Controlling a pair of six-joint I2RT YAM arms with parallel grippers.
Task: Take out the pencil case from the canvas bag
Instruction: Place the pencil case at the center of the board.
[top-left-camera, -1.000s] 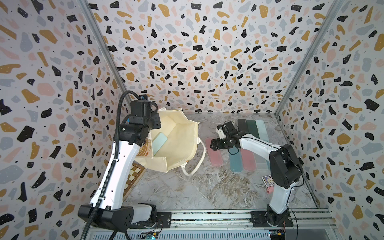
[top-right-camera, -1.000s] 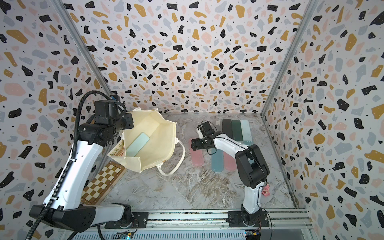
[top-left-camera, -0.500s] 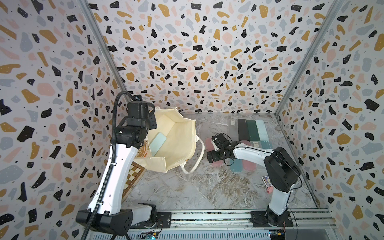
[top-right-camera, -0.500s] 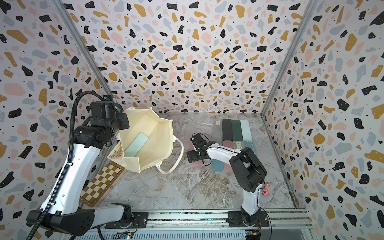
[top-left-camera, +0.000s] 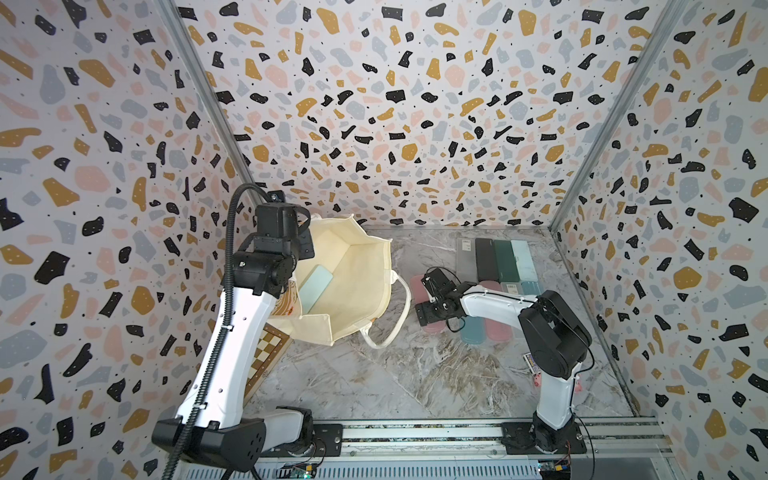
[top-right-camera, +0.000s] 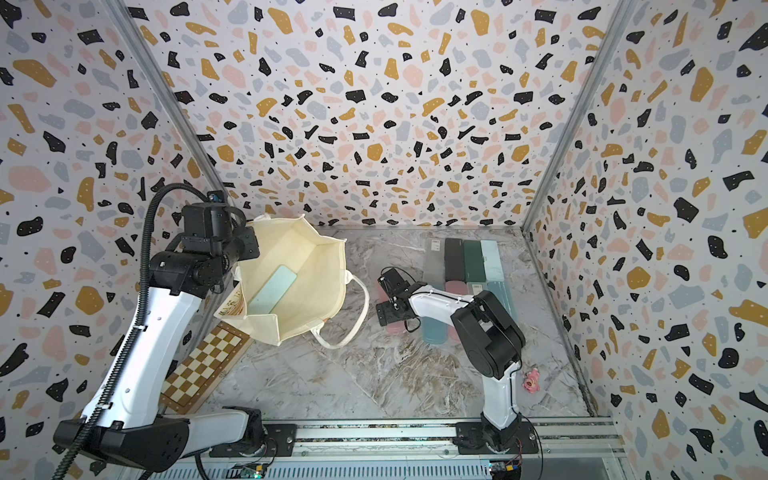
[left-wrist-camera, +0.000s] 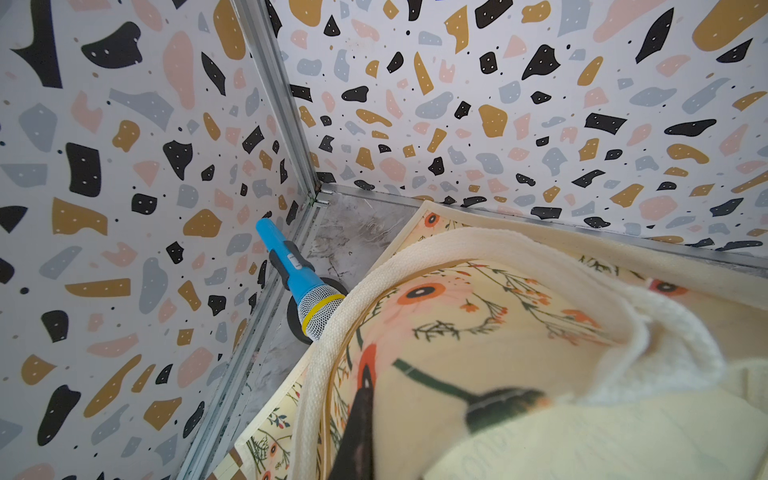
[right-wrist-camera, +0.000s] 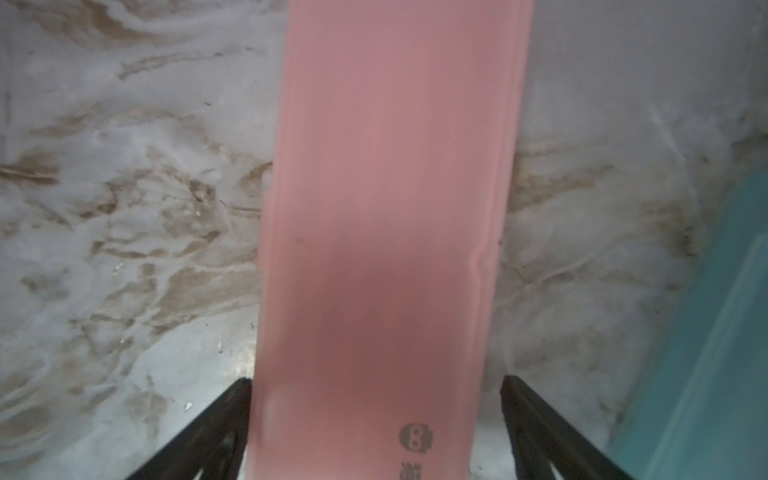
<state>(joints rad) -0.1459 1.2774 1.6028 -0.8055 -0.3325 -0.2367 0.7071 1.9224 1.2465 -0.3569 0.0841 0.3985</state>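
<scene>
The cream canvas bag (top-left-camera: 361, 303) (top-right-camera: 320, 286) lies on its side at the left with its mouth held wide. A pale green pencil case (top-left-camera: 316, 287) (top-right-camera: 274, 289) lies inside it. My left gripper (top-left-camera: 302, 249) (top-right-camera: 248, 249) is shut on the bag's upper rim, and one dark finger (left-wrist-camera: 359, 419) presses the floral cloth beside a handle (left-wrist-camera: 328, 357). My right gripper (top-left-camera: 424, 300) (right-wrist-camera: 376, 384) is open and low over the table. Its fingers stand astride a pink case (right-wrist-camera: 390, 199) that lies flat there.
Several more cases (top-left-camera: 494, 259) lie in rows at the back right. The bag's loose handle loop (top-left-camera: 401, 316) rests between the bag and the right gripper. A chessboard (top-right-camera: 203, 365) lies under the left arm, a blue microphone (left-wrist-camera: 299, 278) in the back-left corner, and a small pink toy (top-right-camera: 531, 380) near the right arm.
My right gripper has come forward and down along the pink case. My left gripper, still on the bag's rim, has shifted slightly left, and the bag's mouth has moved with it.
</scene>
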